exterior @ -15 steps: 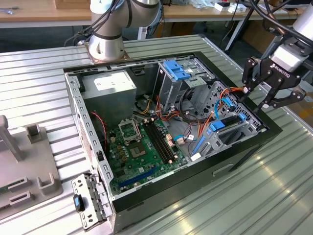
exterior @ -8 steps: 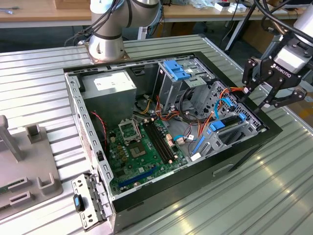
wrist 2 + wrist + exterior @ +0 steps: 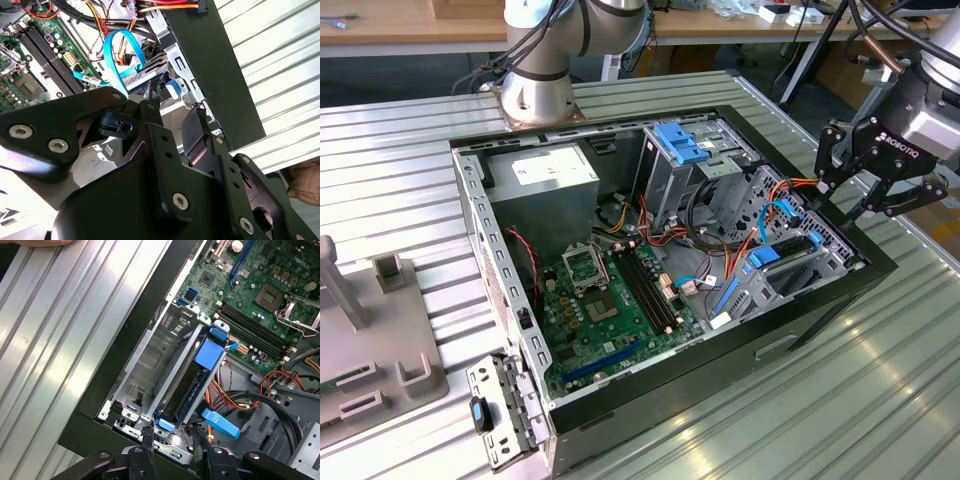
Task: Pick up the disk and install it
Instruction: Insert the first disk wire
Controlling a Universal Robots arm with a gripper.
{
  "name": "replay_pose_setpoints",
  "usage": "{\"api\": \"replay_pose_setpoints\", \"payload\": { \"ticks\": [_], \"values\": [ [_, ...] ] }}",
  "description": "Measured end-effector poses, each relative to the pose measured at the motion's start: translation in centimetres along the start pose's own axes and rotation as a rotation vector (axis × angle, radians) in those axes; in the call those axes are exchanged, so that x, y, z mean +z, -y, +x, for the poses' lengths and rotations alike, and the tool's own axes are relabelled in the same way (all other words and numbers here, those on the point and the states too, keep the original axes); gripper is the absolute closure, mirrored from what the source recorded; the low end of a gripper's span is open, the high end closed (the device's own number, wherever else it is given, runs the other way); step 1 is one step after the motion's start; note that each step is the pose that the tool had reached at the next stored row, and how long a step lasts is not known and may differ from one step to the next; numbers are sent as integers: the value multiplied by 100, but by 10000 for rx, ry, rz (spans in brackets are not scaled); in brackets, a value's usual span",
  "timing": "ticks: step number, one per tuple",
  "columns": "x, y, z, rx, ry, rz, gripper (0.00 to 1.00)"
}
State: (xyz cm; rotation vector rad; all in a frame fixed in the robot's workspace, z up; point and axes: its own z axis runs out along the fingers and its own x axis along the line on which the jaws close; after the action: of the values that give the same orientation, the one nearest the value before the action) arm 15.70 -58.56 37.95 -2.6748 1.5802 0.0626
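Note:
The disk (image 3: 186,385) stands on edge inside the metal drive cage (image 3: 155,355) at the open computer case's corner, and its bright blue carrier frame (image 3: 211,351) runs along its upper edge. In the exterior view the disk (image 3: 788,247) lies in the bay at the case's right end. My gripper (image 3: 843,203) hovers just above that end. Its two black fingers (image 3: 148,437) stand apart on either side of the carrier's near end, and my gripper (image 3: 172,440) is open. The second wrist view shows the carrier's blue tab (image 3: 172,88) beyond the fingers.
The green motherboard (image 3: 610,290) fills the case floor. A grey power-supply box (image 3: 552,180) sits at the back, beside a tall cage with a blue latch (image 3: 678,145). Orange and blue cables (image 3: 775,205) hang by the bay. A grey fixture (image 3: 380,340) stands at the exterior view's left.

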Motion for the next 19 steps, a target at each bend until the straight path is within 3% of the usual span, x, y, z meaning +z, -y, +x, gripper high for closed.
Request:
{"api": "replay_pose_setpoints", "payload": {
  "ticks": [2,6,9,14,17,19],
  "values": [
    [0,8,5,-83,1,-5,56],
    [-1,62,34,-1249,11,-66,56],
    [-2,88,33,-1330,11,-71,56],
    [4,239,-43,-1462,14,-76,56],
    [5,303,-52,-1549,13,-82,56],
    [5,379,-34,-1595,15,-84,56]
  ]
}}
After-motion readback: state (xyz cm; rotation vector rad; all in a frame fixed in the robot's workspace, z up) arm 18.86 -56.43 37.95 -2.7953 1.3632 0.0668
